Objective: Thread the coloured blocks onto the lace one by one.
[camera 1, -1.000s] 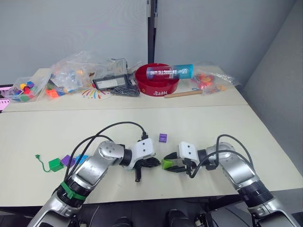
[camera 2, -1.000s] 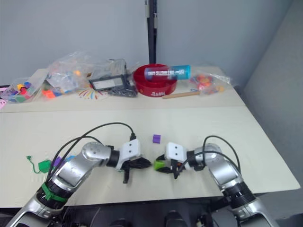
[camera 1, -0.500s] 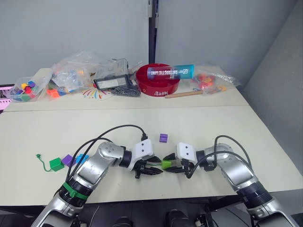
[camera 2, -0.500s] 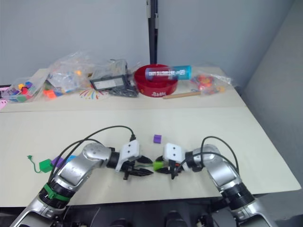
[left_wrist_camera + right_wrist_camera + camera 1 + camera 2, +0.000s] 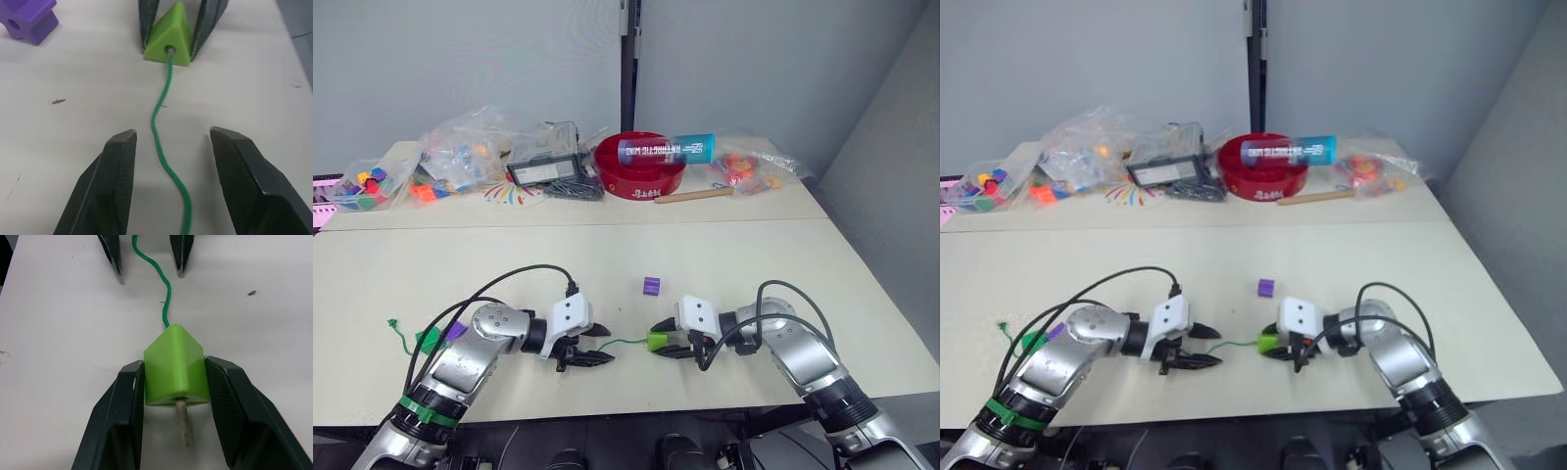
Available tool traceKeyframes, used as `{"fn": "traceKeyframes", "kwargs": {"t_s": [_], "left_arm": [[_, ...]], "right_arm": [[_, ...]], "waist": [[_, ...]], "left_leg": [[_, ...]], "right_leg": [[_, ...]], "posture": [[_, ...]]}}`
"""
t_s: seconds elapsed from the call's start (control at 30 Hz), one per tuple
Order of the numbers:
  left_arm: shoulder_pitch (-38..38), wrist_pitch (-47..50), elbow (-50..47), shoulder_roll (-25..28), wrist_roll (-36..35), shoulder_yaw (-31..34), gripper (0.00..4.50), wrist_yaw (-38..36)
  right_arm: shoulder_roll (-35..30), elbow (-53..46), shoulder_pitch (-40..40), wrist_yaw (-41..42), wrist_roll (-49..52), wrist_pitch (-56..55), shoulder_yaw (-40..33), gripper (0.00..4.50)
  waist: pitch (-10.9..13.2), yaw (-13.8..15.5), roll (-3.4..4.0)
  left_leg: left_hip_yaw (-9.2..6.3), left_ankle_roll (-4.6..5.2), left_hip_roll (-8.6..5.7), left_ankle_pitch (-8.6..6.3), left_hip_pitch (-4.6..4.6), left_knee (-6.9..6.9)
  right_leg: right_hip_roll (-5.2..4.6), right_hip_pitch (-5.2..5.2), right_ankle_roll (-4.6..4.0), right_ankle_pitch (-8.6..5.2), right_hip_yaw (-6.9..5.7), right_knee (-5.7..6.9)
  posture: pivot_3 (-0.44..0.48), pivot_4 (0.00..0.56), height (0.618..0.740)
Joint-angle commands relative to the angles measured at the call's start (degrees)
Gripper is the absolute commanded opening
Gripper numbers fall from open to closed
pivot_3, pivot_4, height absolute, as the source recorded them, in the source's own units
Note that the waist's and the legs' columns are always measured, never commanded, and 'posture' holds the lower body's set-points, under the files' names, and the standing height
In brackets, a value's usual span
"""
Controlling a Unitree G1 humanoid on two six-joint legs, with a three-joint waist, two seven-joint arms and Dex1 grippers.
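My right gripper [image 5: 658, 342] is shut on the lime green block [image 5: 173, 367], holding it low over the table. The green lace [image 5: 164, 107] runs through the block's hole, and its pale stiff tip [image 5: 182, 423] sticks out on the side facing my right wrist. The lace [image 5: 626, 343] leads left between the fingers of my left gripper [image 5: 599, 345], which stands open astride it without gripping. A purple block [image 5: 651, 285] lies loose just beyond the grippers. A dark green block [image 5: 429, 339] and another purple block [image 5: 455, 331] sit by my left forearm.
At the back stand a red bowl [image 5: 612, 157] with a blue tube [image 5: 666, 149] across it, a black device [image 5: 544, 168], a wooden stick [image 5: 691, 195] and clear bags of toy pieces [image 5: 460, 152]. Black cables [image 5: 524, 274] arc over both forearms.
My left gripper has drawn back to the left, away from the lime green block. A stretch of green lace now shows between the two grippers. The right gripper has stayed put.
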Motion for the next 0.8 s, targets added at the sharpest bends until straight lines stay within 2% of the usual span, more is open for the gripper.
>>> {"fn": "traceKeyframes", "kwargs": {"t_s": [0.03,0.17,0.5,0.8], "left_arm": [[-0.15,-2.63,0.74,-1.10,0.40,-1.14,1.37,-0.52],[-0.25,-3.64,0.93,-1.85,0.21,-1.16,0.06,-1.02],[-2.57,-3.35,-0.89,-4.04,0.59,-1.81,0.02,0.40],[-4.63,-1.43,-0.52,-8.37,2.62,-5.90,0.02,2.25]], "right_arm": [[-0.94,-0.20,1.78,0.79,-1.03,1.68,2.41,1.38],[-1.22,-0.76,2.01,0.81,-0.94,2.14,2.43,1.38],[-1.29,-1.65,2.46,0.51,-0.90,2.84,2.43,1.38],[-0.96,-1.58,2.20,0.25,-1.08,3.10,2.65,1.38]], "waist": [[-0.01,0.06,0.01],[-0.01,0.22,0.01],[-0.01,0.46,0.01],[-0.01,0.55,0.00]], "left_leg": [[0.00,0.00,0.00,0.00,0.01,0.00],[0.00,0.00,-0.01,0.00,-0.01,0.00],[0.01,0.00,-0.01,0.00,-0.02,0.00],[0.01,0.00,-0.01,0.00,-0.01,0.00]], "right_leg": [[0.00,0.01,0.00,0.00,0.00,0.00],[-0.01,0.00,0.00,0.00,0.00,-0.01],[-0.01,0.00,0.00,0.00,0.00,-0.02],[0.00,0.00,0.00,0.00,0.02,-0.02]], "posture": [[0.000,0.150,0.740],[0.000,0.150,0.740],[0.000,0.150,0.740],[0.000,0.150,0.740]]}}
